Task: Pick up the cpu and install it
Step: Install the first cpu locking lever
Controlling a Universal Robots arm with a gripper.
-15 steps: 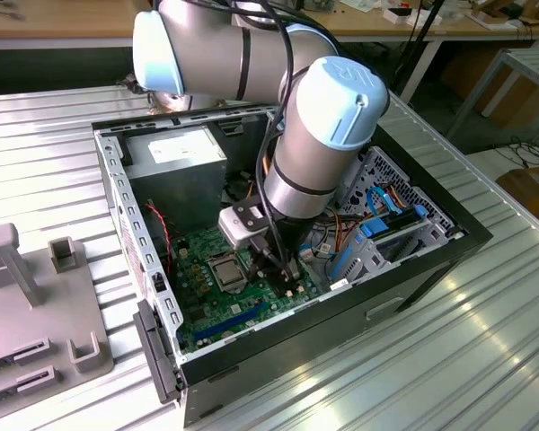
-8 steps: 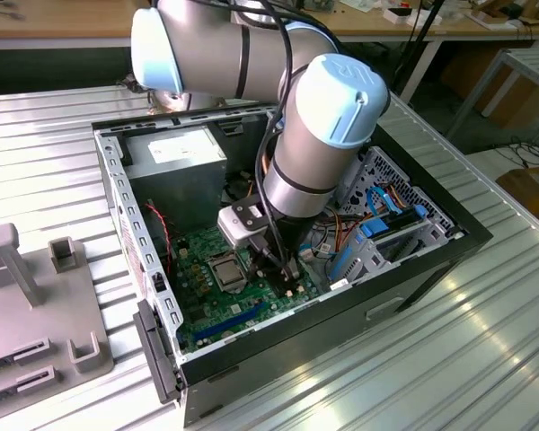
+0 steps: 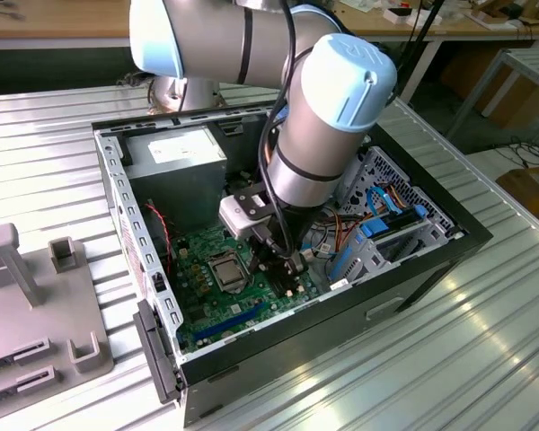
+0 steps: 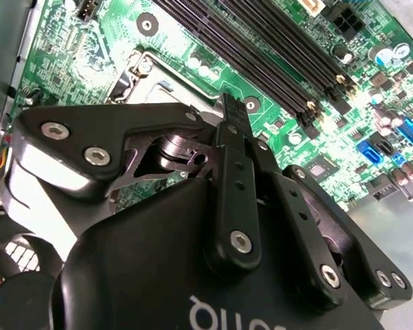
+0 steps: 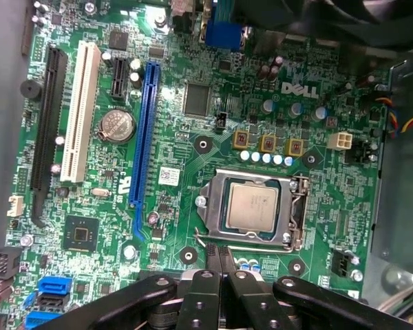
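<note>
The cpu (image 5: pixel 251 206) is a small square chip with a silver-grey top. It lies flat inside the metal socket frame (image 5: pixel 297 206) on the green motherboard (image 5: pixel 193 137). In the exterior view the cpu (image 3: pixel 226 267) sits low in the open computer case. My gripper (image 5: pixel 219 257) hovers beside the socket, its two black fingers pressed together with nothing between them. From the exterior view the gripper (image 3: pixel 292 265) hangs just to the exterior view's right of the cpu. In the second wrist view the gripper (image 4: pixel 233 118) points at the board near the socket.
A big grey metal box with a white label (image 3: pixel 175 153) fills the case's back corner. A drive cage with blue parts and cables (image 3: pixel 395 224) stands on the exterior view's right. Black memory slots (image 4: pixel 261 48) run beside the socket. A grey fixture (image 3: pixel 36 305) sits outside the case.
</note>
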